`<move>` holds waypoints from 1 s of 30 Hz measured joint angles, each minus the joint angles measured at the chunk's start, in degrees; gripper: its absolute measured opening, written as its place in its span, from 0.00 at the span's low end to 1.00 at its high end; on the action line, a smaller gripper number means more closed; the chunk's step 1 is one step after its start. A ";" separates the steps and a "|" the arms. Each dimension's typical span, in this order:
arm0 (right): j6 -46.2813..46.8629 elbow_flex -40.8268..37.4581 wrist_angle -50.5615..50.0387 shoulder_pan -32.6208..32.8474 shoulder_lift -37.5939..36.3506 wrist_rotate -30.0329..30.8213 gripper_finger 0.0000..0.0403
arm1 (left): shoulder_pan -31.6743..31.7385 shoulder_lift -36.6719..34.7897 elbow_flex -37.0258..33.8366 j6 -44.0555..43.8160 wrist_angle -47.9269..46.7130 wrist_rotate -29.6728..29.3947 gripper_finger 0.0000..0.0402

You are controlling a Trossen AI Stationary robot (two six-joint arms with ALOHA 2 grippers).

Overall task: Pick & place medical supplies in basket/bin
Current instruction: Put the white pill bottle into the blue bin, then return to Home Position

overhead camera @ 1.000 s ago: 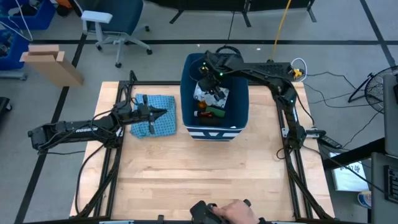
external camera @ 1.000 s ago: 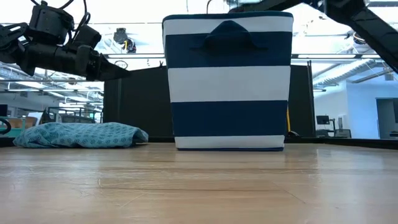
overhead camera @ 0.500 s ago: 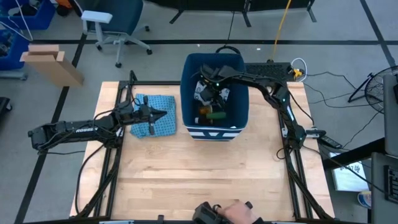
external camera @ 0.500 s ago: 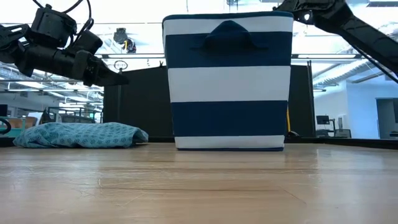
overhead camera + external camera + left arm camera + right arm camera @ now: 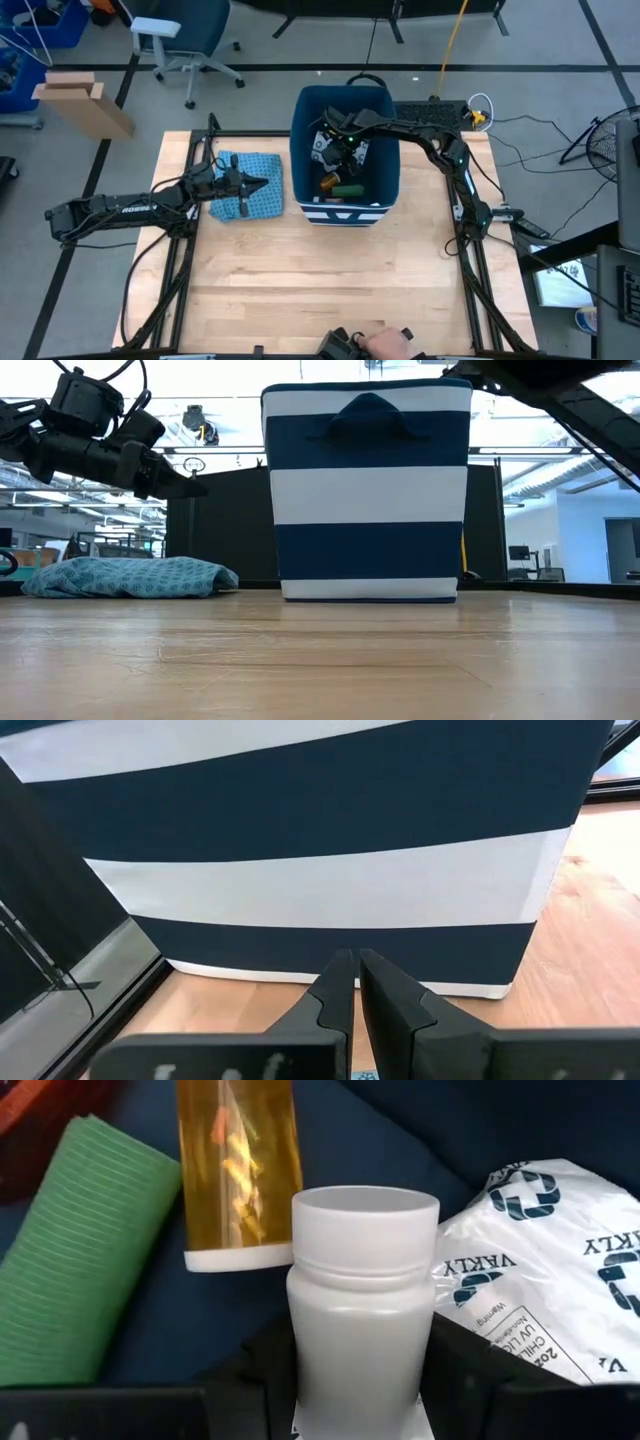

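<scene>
The right gripper (image 5: 362, 1380) is reaching down inside the blue bin (image 5: 307, 118), its 2 fingers gripping a white bottle (image 5: 362, 1295) about halfway apart. The bottle's long axis is running straight out from between the fingers, mouth pointing away from the wrist. Beyond it are lying an amber vial (image 5: 238, 1165), a green roll (image 5: 75, 1250) and a white packet (image 5: 545, 1270). The left gripper (image 5: 262, 183) is hovering clenched over the cloth (image 5: 248, 190).

Grey floor (image 5: 270, 70) marked with dark tape lines. Dark teal swivel chair (image 5: 165, 45) beyond the light wooden counter (image 5: 320, 280); brown cardboard box (image 5: 85, 105) nearby. Yellow cable (image 5: 452, 40) crosses floor. Black floor fan (image 5: 610, 140) at one side. Ceiling beams, bright lights behind.
</scene>
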 joint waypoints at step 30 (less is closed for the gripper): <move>26.30 -5.01 14.78 -1.26 -43.27 -14.22 0.48 | 0.17 -0.49 0.00 3.14 0.66 -0.04 0.06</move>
